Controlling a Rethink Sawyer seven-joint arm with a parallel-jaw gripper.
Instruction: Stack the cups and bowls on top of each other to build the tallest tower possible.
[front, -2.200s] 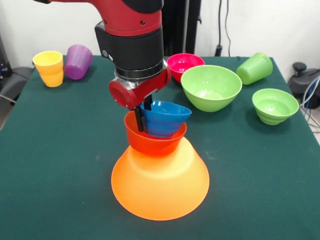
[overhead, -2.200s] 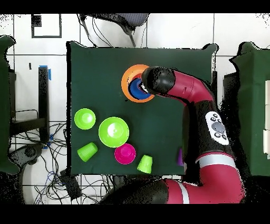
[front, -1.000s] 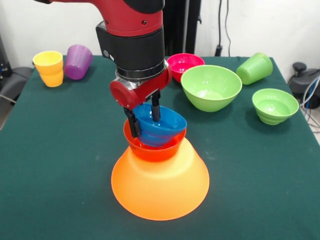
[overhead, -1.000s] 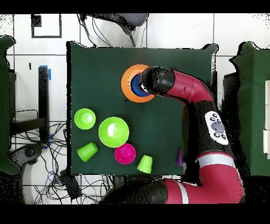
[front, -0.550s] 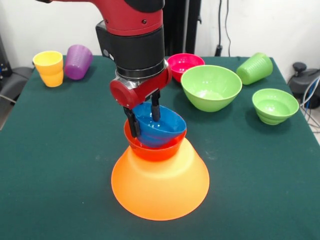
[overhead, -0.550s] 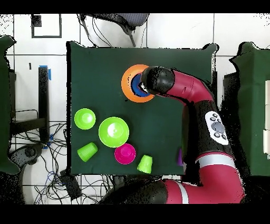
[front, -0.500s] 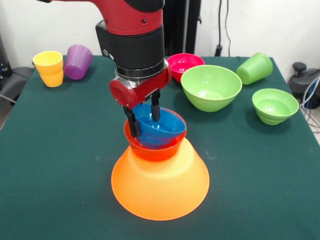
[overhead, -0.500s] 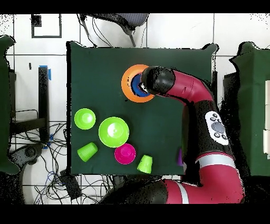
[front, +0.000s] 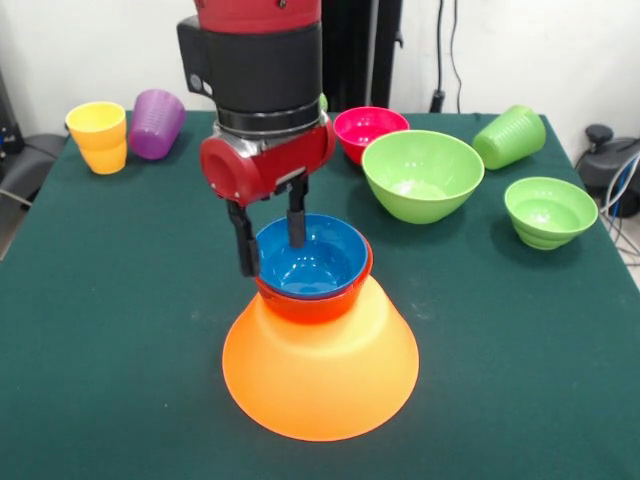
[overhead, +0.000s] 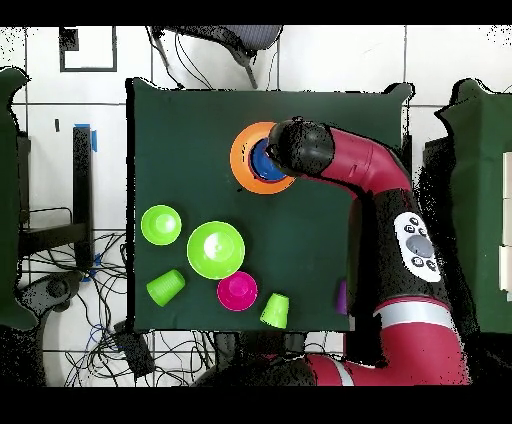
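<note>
The tower stands mid-table in the front view: the huge orange bowl upside down as the base, the red-orange bowl upright on it, and the blue bowl sitting level inside that. My gripper is open and straddles the blue bowl's left rim, one finger outside and one inside, not pinching it. In the overhead view the arm covers the gripper; the orange bowl and blue bowl show beside it.
At the far side stand a yellow cup, a purple cup, a pink bowl, a large green bowl, a small green bowl and a green cup on its side. Another green cup stands near the robot's base.
My gripper has let go of the blue bowl, lifted a little and shifted left. The blue bowl, tilted before, now sits level in the red-orange bowl.
</note>
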